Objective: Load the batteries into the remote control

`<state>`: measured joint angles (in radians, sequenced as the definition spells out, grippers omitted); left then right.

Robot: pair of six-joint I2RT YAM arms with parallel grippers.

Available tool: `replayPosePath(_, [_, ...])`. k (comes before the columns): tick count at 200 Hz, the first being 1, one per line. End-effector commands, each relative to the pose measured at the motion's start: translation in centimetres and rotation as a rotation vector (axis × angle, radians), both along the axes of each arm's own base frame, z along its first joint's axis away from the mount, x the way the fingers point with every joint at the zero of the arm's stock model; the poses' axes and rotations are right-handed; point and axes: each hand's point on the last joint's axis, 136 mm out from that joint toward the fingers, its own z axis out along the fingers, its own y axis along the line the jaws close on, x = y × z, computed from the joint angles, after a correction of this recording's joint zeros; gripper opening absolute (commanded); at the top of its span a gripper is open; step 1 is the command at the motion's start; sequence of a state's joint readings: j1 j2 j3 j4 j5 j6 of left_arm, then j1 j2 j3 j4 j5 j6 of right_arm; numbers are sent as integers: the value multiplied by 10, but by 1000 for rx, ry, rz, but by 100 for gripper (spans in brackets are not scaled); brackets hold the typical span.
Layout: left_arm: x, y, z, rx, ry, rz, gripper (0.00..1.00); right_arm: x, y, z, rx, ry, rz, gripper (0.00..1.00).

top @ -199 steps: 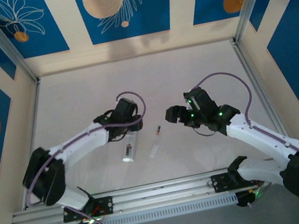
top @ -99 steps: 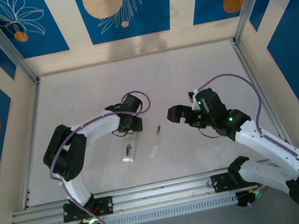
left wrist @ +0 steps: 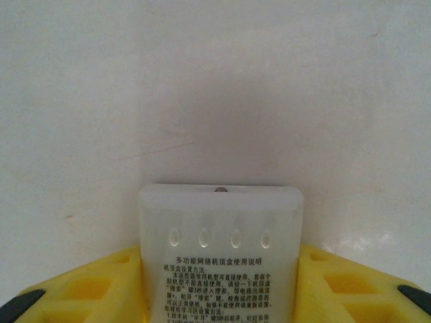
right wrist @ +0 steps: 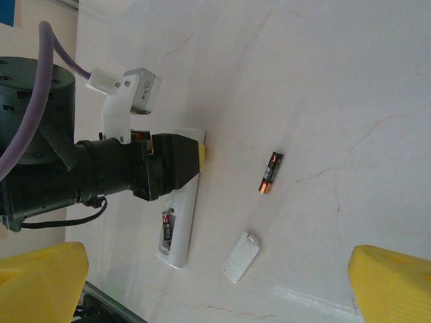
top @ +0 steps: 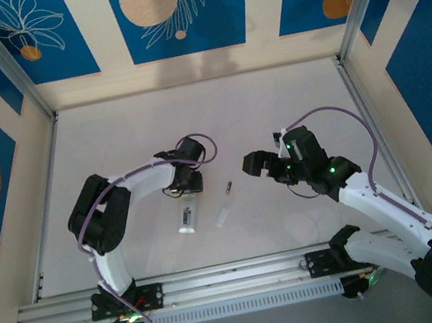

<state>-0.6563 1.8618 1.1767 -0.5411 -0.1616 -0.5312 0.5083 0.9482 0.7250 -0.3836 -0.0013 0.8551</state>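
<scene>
- One pale table carries everything; its near edge is hidden behind the rail at the arm bases.
- Two arms: left arm is folded tight, and right arm reaches in from the right with its base on the near rail.
- Left gripper sits over the far end of the remote control and hides that end in the top view, but its tip shows in the right wrist view.
- In the left wrist view we see its yellow fingers pressed against both long sides of the remote, so the jaws are partly closed and clamped on it. The fingertips run off the bottom edge.
- Right gripper hangs right of centre, well apart from the parts. Its jaws are spread wide with nothing between them. Its yellow fingers are cropped at the bottom corners of its own view.
- The remote lies flat, left of centre, back up. Its printed label is large enough for us to read in the left wrist view, and a dark dot on its end edge is unclear.
- White cover lies flat just right of the remote's near end, apart from it.
- Loose battery lies on the table right of the remote, between the two grippers and beyond the cover, touching nothing.
- Seated battery shows in the open compartment near the remote's near end. We cannot tell what the slot beside it holds.
</scene>
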Motion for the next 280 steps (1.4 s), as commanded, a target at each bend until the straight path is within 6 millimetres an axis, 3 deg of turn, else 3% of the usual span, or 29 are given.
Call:
replayPosePath(1, [6, 11, -1, 14, -4, 110, 38, -4, -2, -2, 3, 16, 4, 99])
replayPosePath(24, [8, 21, 4, 24, -21, 259, 31, -2, 2, 2, -12, -3, 20, 99])
replayPosePath(48, [8, 25, 4, 21, -18, 372, 31, -4, 14, 2, -53, -13, 63, 99])
replayPosePath(93, [8, 19, 2, -35, -11, 426, 39, -14, 48, -3, -119, -15, 175, 100])
replayPosePath(114, [12, 20, 10, -39, -33, 424, 49, -17, 60, -3, -139, -17, 213, 100])
replayPosePath(154, [20, 29, 27, -51, -62, 424, 55, -23, 83, -10, -206, -32, 267, 100])
replayPosePath(172, [22, 34, 28, -65, -56, 423, 55, -26, 98, -19, -231, -36, 292, 93])
replayPosePath(220, [27, 22, 18, -115, 4, 370, 58, -25, 136, -44, -260, 17, 358, 74])
replayPosePath(280, [24, 34, 9, -125, 35, 424, 56, -14, 170, -70, -386, 6, 413, 54])
